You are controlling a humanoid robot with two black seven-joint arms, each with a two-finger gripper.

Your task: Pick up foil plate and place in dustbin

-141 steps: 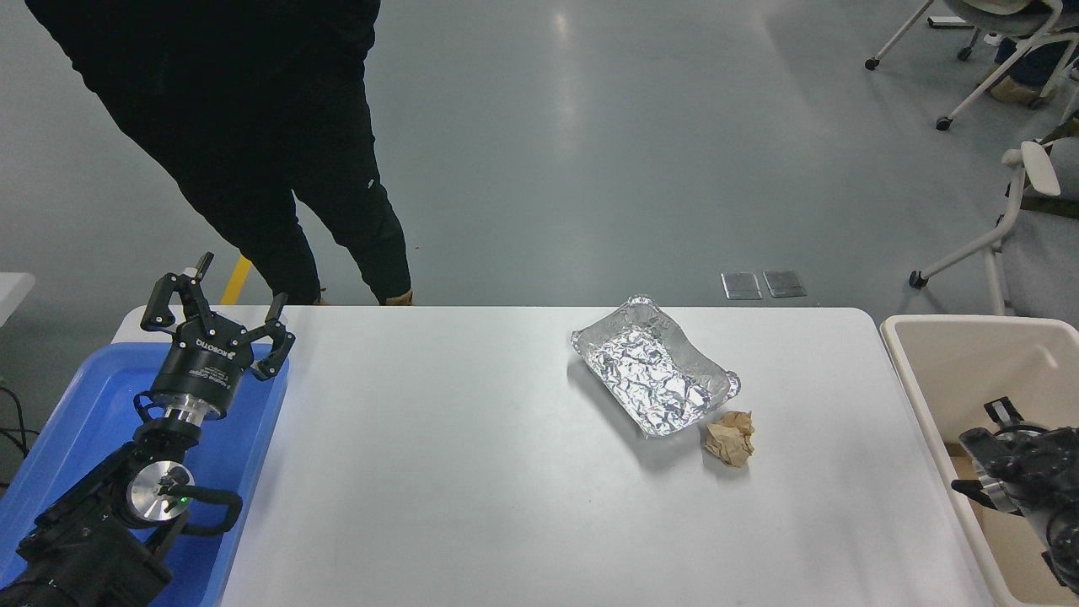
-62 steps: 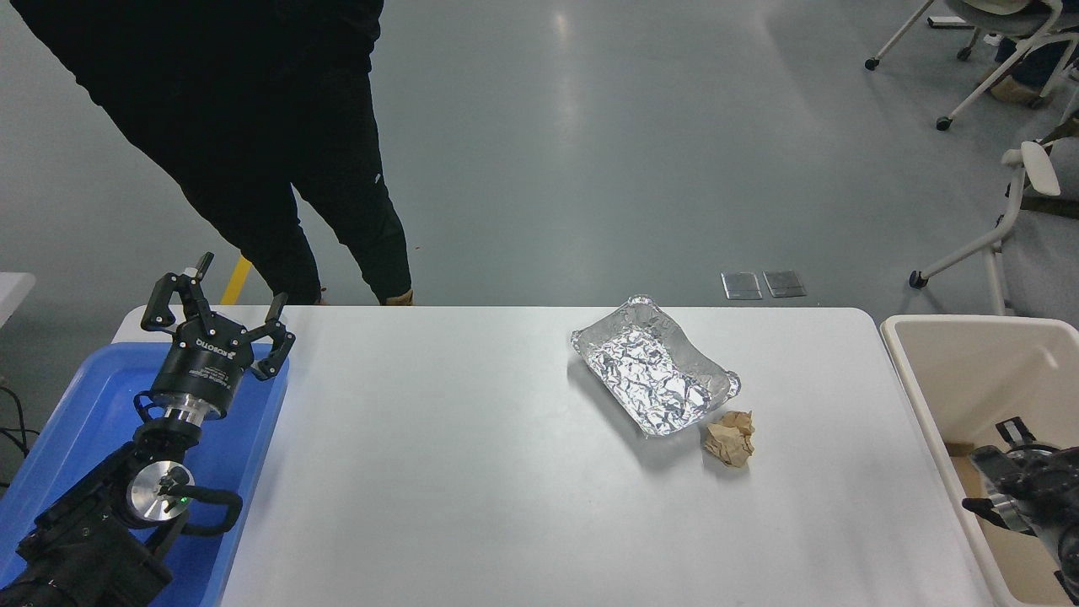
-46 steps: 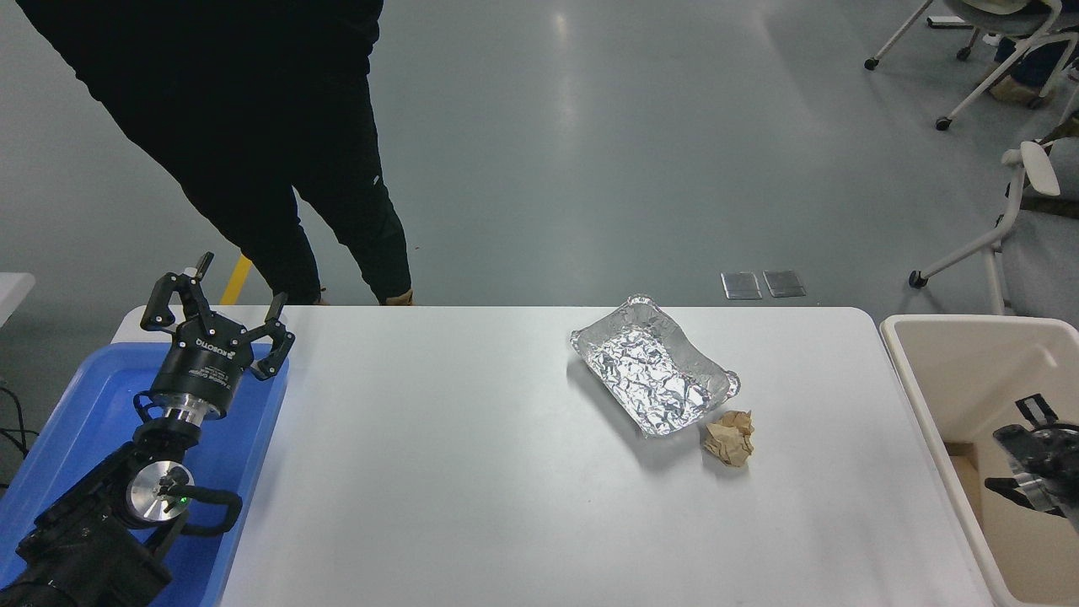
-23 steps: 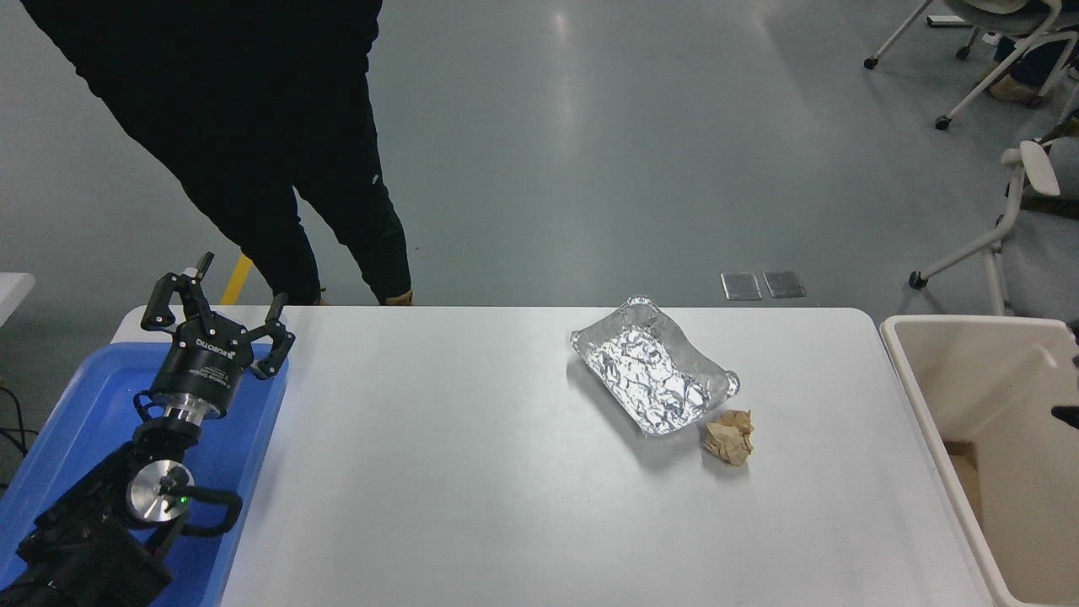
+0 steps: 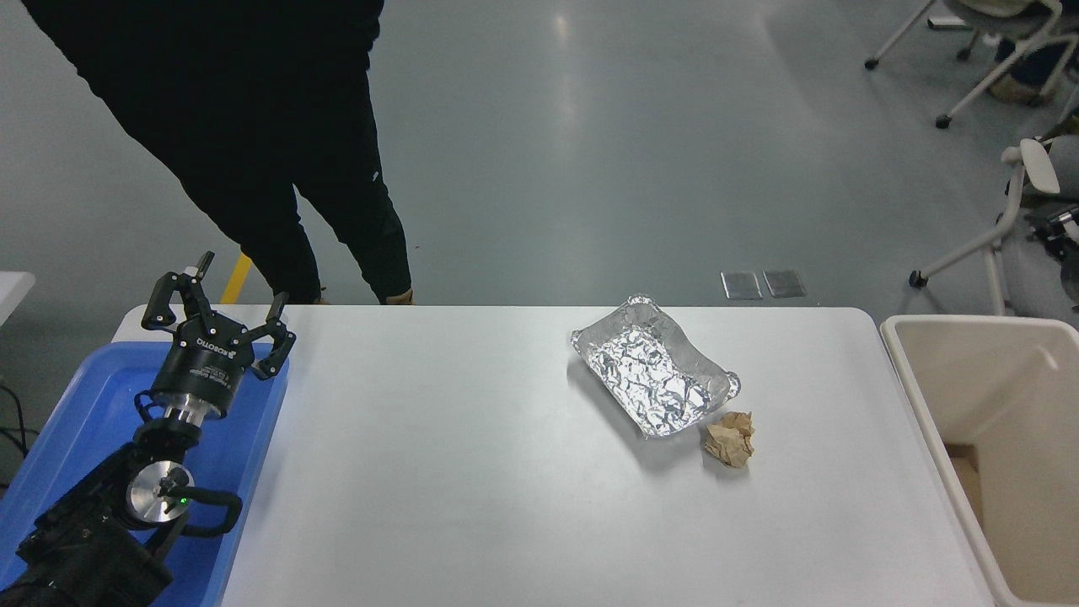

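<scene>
The foil plate [image 5: 653,379] lies on the white table [image 5: 472,472], right of the middle and turned at an angle, with nothing holding it. The beige dustbin [image 5: 921,403] stands off the table's right end, open at the top. My left gripper [image 5: 240,282] is parked open and empty over the blue tray at the far left. Of my right arm only a small dark part [image 5: 1064,229] shows at the right edge, well above the dustbin and far from the plate. Its fingers cannot be made out.
A crumpled brown paper ball [image 5: 730,440] lies just in front of the plate's near right corner. A blue tray [image 5: 67,421] sits at the table's left end. A person in black [image 5: 253,135] stands at the far left side. Office chairs [image 5: 1020,185] stand at the back right.
My right arm, which hung over the dustbin at the lower right, has moved right and up, almost out of the picture. The plate, the paper ball and the left arm have not moved.
</scene>
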